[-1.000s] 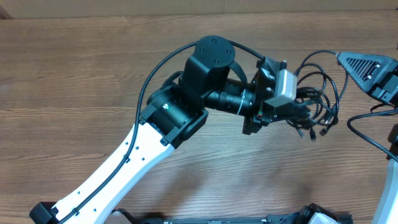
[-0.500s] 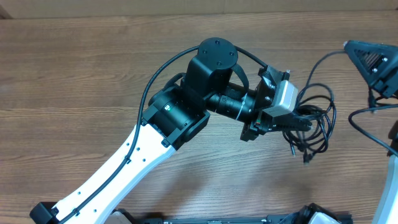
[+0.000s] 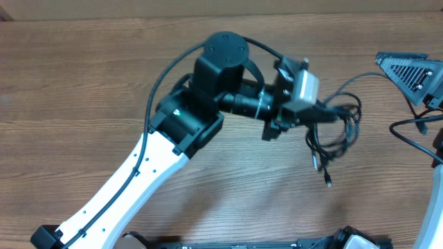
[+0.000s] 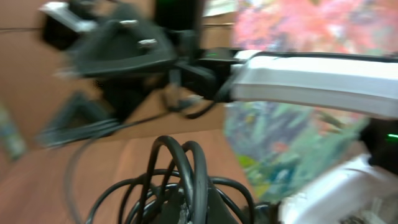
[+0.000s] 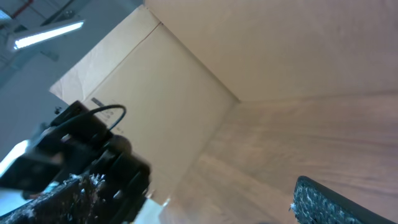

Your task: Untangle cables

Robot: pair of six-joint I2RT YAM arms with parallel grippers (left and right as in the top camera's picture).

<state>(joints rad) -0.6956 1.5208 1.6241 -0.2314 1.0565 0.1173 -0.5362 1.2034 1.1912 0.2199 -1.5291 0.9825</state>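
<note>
Cables (image 3: 340,135): black tangle near the worktop's (image 3: 83,76) right edge, clamped by the closed left fingers (image 3: 320,113) and apparently held up so plug ends (image 3: 328,182) dangle free for sorting; one strand runs toward the right fingers (image 3: 407,72), which are open.

Blurred in the left wrist view, the cables (image 4: 180,183) run off the bottom edge. Overhead, the frame edge cuts off the right tool (image 3: 414,75), its grip open.
</note>
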